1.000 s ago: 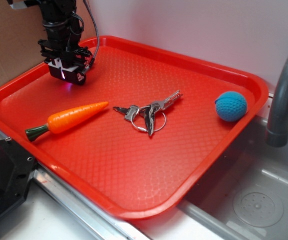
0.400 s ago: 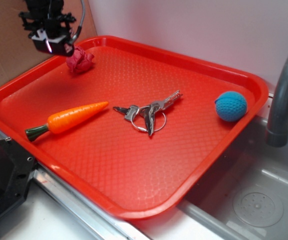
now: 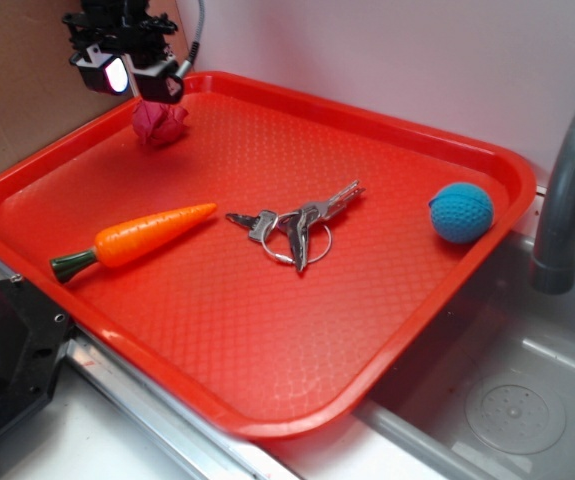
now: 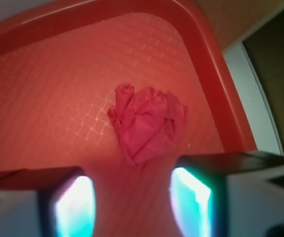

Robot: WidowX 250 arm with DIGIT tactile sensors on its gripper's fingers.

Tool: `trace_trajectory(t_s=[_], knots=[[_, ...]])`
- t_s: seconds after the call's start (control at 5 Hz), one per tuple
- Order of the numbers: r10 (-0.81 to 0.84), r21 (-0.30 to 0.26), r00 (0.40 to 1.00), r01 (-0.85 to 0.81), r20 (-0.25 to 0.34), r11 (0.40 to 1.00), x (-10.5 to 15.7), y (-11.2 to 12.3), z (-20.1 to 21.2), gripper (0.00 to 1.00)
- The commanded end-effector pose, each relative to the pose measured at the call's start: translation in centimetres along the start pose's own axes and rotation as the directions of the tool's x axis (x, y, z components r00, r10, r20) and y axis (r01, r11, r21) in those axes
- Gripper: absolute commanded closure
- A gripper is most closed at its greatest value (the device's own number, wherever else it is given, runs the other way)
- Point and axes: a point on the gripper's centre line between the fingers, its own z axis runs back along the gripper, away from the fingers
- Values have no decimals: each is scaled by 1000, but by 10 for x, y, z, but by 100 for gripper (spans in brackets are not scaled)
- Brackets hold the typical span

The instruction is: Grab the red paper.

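The red paper [image 3: 160, 124], a dark pinkish crumpled wad, lies on the tray floor in the back left corner. My gripper [image 3: 139, 86] hangs just above and slightly left of it, open. In the wrist view the red paper [image 4: 148, 122] sits ahead of my gripper [image 4: 134, 197], centred on the gap but beyond the tips. Nothing is between the two glowing fingers [image 4: 191, 197].
The big red tray [image 3: 267, 420] also holds an orange toy carrot [image 3: 142, 238], a bunch of keys [image 3: 295, 222] in the middle and a blue crocheted ball [image 3: 461, 212] at the right. A grey tap [image 3: 567, 200] and a sink [image 3: 507, 400] lie to the right.
My gripper was low over the tray's back left corner, hiding the paper. It rose up and to the left, uncovering the paper, then shifted right over it.
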Motion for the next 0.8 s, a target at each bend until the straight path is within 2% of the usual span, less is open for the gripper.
trace_trajectory(t_s=[0.0, 0.2, 0.6], knots=[[-24, -13, 996, 25, 82, 1000, 20, 3, 12, 0], [-46, -20, 996, 48, 82, 999, 20, 0, 9, 0], [-51, -16, 996, 53, 76, 998, 22, 10, -4, 0]])
